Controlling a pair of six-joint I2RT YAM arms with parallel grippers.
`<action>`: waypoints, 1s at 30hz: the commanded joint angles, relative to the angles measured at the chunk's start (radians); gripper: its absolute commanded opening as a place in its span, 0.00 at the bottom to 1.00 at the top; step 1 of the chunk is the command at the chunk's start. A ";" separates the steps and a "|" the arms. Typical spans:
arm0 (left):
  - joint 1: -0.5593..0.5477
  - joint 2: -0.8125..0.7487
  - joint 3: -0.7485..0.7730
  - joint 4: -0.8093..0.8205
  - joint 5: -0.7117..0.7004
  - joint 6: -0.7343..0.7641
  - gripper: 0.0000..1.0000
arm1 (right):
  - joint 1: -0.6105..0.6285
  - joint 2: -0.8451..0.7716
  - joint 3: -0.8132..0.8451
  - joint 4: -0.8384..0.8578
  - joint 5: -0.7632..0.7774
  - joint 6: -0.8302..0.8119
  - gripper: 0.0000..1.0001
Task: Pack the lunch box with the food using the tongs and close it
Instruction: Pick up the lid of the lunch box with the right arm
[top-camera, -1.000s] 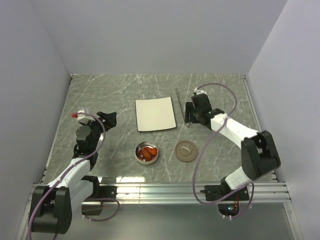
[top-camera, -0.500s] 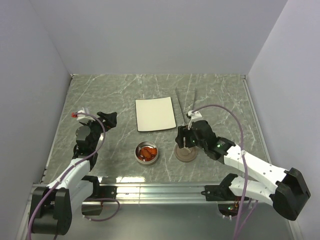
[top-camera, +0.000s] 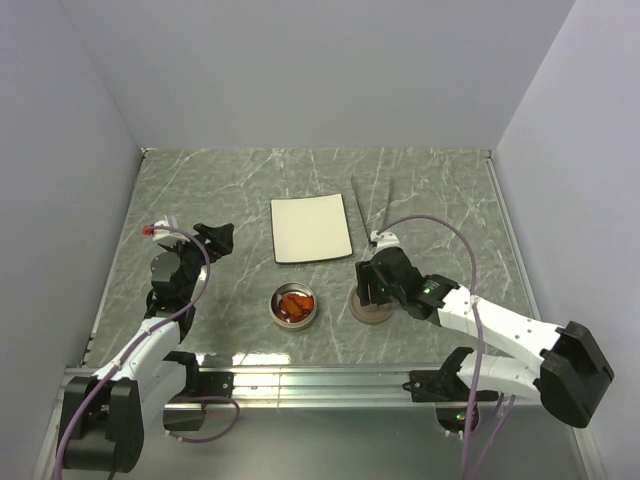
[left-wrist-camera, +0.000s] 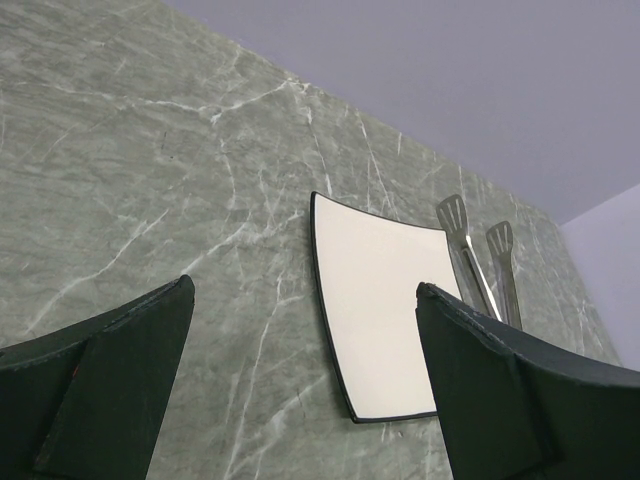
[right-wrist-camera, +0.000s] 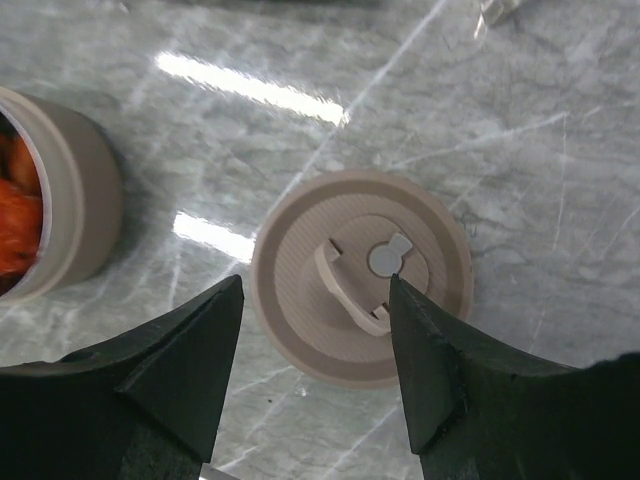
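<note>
Right gripper (right-wrist-camera: 315, 335) hangs right over the lid (right-wrist-camera: 300, 255), jaws spread wide with nothing pinched. From the wrist view its fingers (right-wrist-camera: 180, 380) sit either side of the lid's little handle, and I can't tell if they touch anything.

Using the tin (top-camera: 296, 325) as the landmark: the lid lies flat just right of it, apart, with a strip of bare marble between them. The food (top-camera: 294, 303) is in the tin, orange-red pieces. There is open tabletop in front of the tin up to the metal rail (top-camera: 330, 380) at the near edge.

The white plate (top-camera: 311, 228) is behind the tin, well apart. The tongs (top-camera: 372, 200) lie behind and to the right, just beside the plate's right edge, tips pointing away, with free marble out to the right wall.

Left gripper (top-camera: 215, 238) is well left of the tin, raised off the table, jaws spread and empty. Walls close in three sides.
</note>
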 joint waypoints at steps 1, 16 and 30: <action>0.004 -0.018 0.010 0.030 0.022 -0.002 0.99 | 0.009 0.043 0.030 -0.020 0.025 0.013 0.67; 0.004 0.002 0.013 0.039 0.025 -0.005 0.99 | 0.012 0.187 0.055 -0.056 -0.009 0.025 0.56; 0.004 -0.008 0.011 0.033 0.017 -0.007 0.99 | 0.024 0.185 0.058 -0.072 0.005 0.036 0.10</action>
